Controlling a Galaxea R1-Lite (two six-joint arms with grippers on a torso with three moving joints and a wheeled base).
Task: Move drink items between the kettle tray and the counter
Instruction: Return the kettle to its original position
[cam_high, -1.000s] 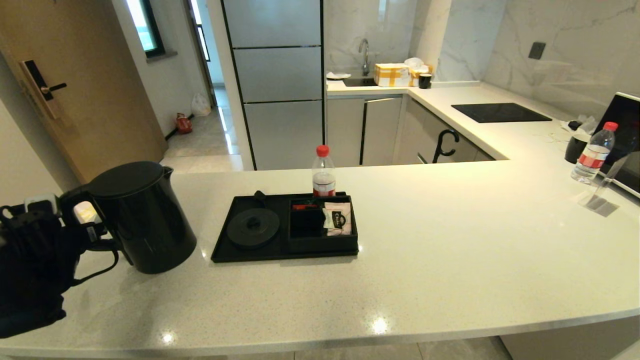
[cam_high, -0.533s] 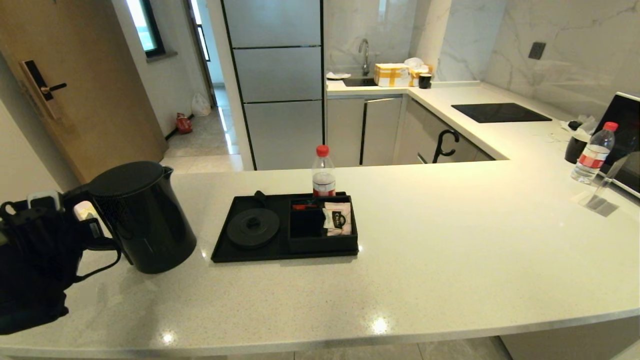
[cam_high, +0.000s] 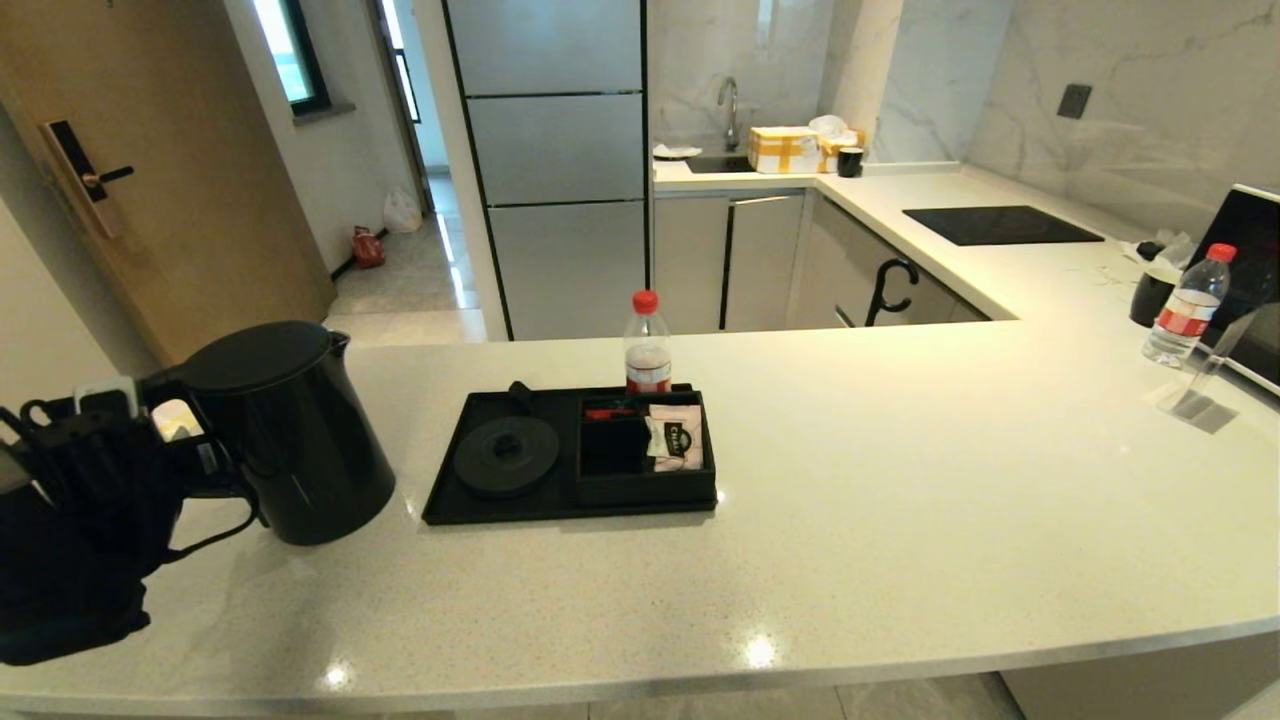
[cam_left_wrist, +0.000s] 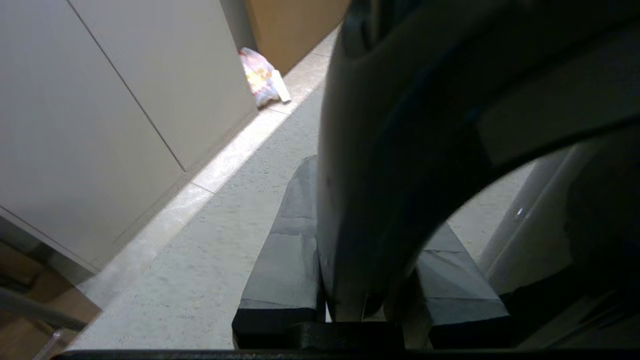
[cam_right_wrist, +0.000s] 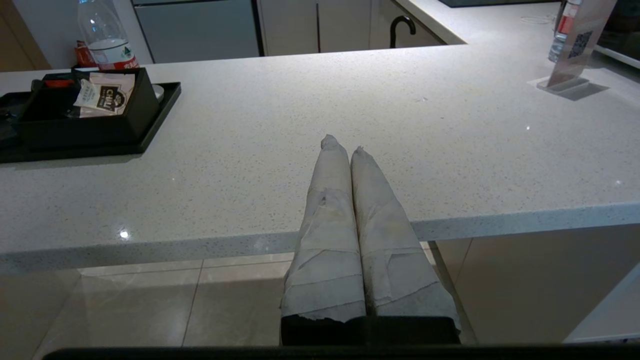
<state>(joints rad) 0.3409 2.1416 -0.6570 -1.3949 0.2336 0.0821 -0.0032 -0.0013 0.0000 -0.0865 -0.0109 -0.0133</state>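
The tall matte-black kettle stands on the pale speckled counter, left of the black kettle tray. My left gripper is at its loop handle; in the left wrist view the handle runs between the taped fingers, and the gripper is shut on it. The tray's round base disc is bare. The whitish sachet leans in the tray's right compartment, and is the sachet in the right wrist view. My right gripper is shut and empty, at the counter's front edge.
A red-capped bottle stands just behind the tray, and a small red item lies in its back compartment. At the far right are another bottle, a black mug and a clear stand. The black hob is farther back.
My left arm and the kettle have shifted slightly to the right, toward the tray. Nothing else has moved.
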